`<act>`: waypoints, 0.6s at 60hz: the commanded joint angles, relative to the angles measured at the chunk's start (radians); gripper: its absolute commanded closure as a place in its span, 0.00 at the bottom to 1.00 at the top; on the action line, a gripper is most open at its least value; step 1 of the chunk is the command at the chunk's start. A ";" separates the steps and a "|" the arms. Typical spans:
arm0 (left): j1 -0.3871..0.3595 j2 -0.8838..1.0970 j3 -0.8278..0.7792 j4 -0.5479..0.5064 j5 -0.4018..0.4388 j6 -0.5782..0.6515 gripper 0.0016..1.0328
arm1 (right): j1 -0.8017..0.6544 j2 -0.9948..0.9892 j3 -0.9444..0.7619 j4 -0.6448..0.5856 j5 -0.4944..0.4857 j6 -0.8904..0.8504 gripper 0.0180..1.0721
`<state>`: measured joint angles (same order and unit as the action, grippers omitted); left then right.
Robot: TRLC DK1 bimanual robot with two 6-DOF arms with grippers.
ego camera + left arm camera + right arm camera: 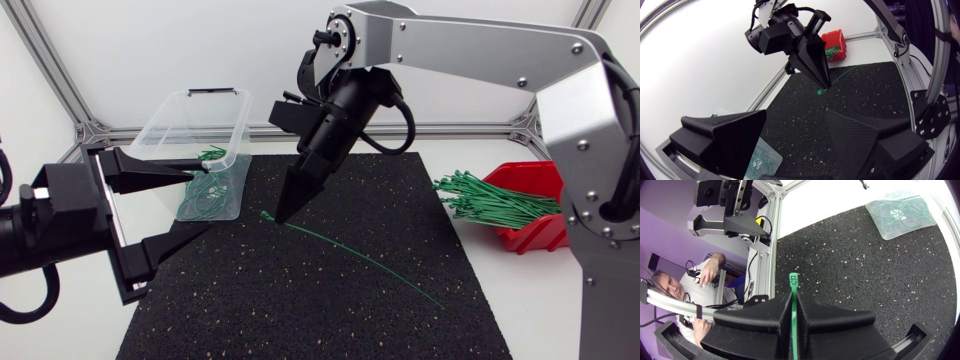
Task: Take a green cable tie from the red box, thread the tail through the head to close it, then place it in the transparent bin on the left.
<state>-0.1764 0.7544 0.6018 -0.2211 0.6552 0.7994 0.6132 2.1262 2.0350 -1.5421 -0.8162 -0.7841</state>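
Note:
My right gripper point(280, 217) points down at the middle of the black mat, shut on a green cable tie point(350, 250) near its head point(265, 214). The tie's tail trails across the mat to the front right. In the right wrist view the head point(793, 278) sticks out past the closed fingertips point(792, 296). My left gripper point(195, 205) stands open at the mat's left edge, beside the transparent bin point(235, 125), apart from the tie. The left wrist view shows its two fingers point(725, 137) wide apart, with the right gripper point(826, 84) and the tie's head point(820, 91) ahead. The red box point(535, 180) holds several green ties point(490, 200).
The transparent bin point(897, 212) holds several closed green ties point(205, 195) and stands at the mat's back left corner. The black mat point(320, 300) covers the middle of the table. The red box point(832, 42) sits at the right edge, its ties fanning onto the mat's corner.

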 commanded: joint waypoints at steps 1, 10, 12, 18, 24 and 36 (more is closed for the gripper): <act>-0.018 0.033 -0.039 0.028 0.015 0.081 0.21 | 0.007 0.037 0.024 -0.021 -0.012 0.013 0.95; -0.046 0.039 -0.069 0.034 0.034 0.173 0.21 | 0.019 0.060 0.047 -0.035 -0.018 0.014 0.95; -0.046 0.045 -0.073 0.034 0.040 0.189 0.21 | 0.023 0.063 0.050 -0.036 -0.018 0.016 0.95; -0.048 0.066 -0.069 0.032 0.050 0.233 0.21 | 0.034 0.074 0.050 -0.041 -0.017 0.019 0.95; -0.066 0.079 -0.069 0.034 0.050 0.287 0.23 | 0.046 0.087 0.051 -0.042 -0.017 0.022 0.95; -0.103 0.154 -0.050 0.023 0.026 0.399 0.27 | 0.066 0.109 0.047 -0.044 -0.017 0.026 0.95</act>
<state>-0.2634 0.8764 0.5541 -0.1970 0.6830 1.1244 0.6662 2.2021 2.0697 -1.5681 -0.8268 -0.7769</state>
